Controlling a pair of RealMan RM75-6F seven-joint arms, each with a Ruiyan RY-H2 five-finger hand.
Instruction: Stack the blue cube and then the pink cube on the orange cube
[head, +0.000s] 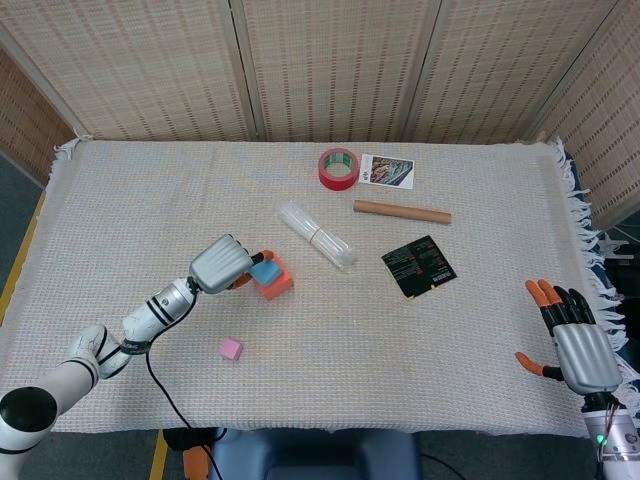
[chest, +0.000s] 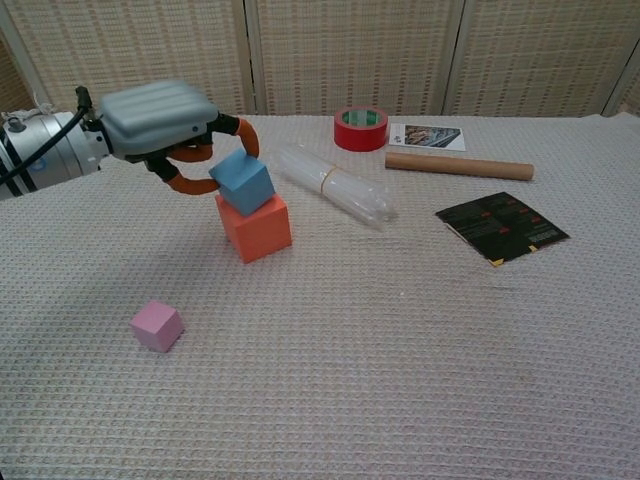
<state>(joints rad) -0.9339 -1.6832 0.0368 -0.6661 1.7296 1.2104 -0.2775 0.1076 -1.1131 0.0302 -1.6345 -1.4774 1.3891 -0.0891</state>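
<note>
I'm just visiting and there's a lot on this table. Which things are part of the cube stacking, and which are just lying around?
Part of the job:
blue cube, held by the left hand on top of the orange cube
pink cube, alone on the cloth

Just lying about:
red tape roll
cardboard tube
clear plastic bundle
black packet
printed card

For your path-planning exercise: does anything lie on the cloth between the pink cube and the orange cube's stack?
Nothing visible does. The pink cube sits apart, nearer the camera than the orange cube, bare cloth between. The blue cube tops the orange, the left hand at it.
</note>
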